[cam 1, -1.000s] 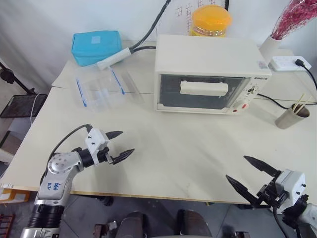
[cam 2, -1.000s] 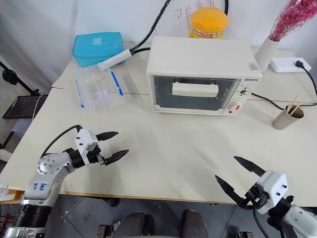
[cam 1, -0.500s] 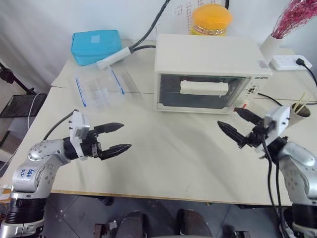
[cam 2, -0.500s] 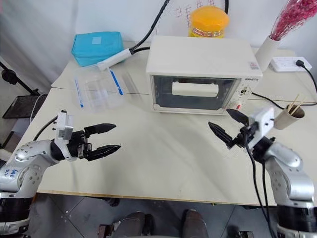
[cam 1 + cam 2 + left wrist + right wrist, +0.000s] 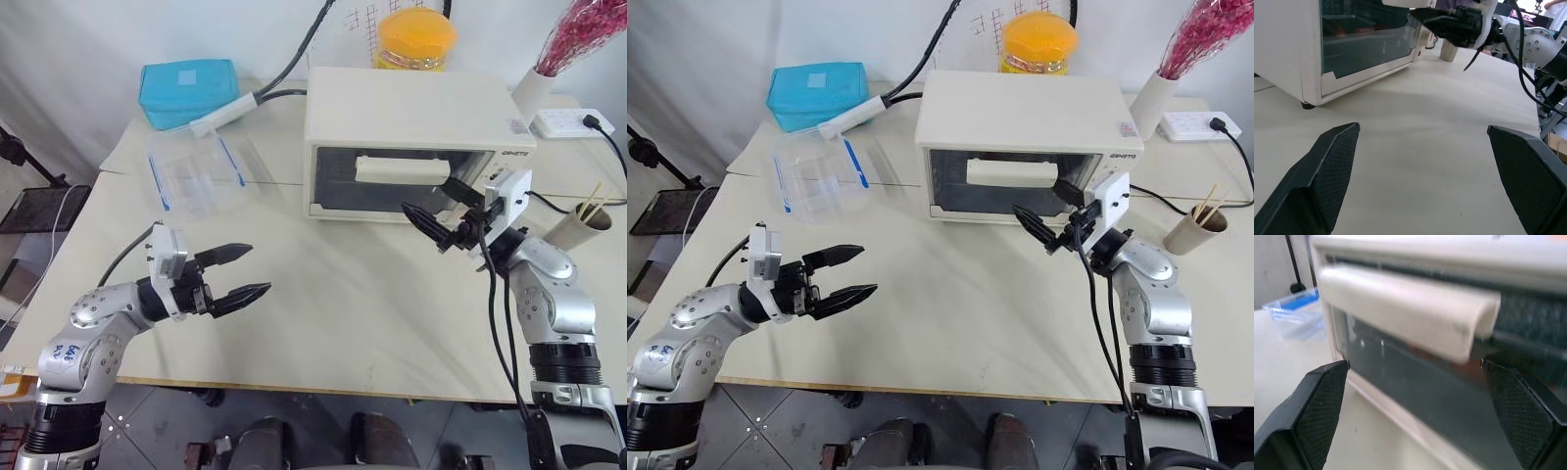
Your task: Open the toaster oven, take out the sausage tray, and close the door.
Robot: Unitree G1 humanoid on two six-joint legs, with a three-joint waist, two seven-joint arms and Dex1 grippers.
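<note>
The cream-white toaster oven (image 5: 411, 108) stands at the back middle of the table. Its glass door (image 5: 392, 191) is closed, with the bar handle (image 5: 402, 168) across it. My right gripper (image 5: 431, 199) is open and hovers just in front of the door's right part, near the handle's right end and apart from it. The right wrist view has the handle (image 5: 1410, 313) close ahead between the spread fingers. My left gripper (image 5: 258, 269) is open and empty above the table's front left. The sausage tray is hidden behind the dark glass.
A clear plastic container with blue clips (image 5: 196, 171) and a blue box (image 5: 189, 90) lie to the oven's left. A paper cup with sticks (image 5: 578, 227), a power strip (image 5: 573, 124) and a white vase (image 5: 537, 93) stand on the right. An orange jar (image 5: 416, 39) is behind the oven.
My right gripper has risen from the table's front right edge and travelled forward and left to the oven door. The left gripper has lifted a little and rolled. Both stayed open.
</note>
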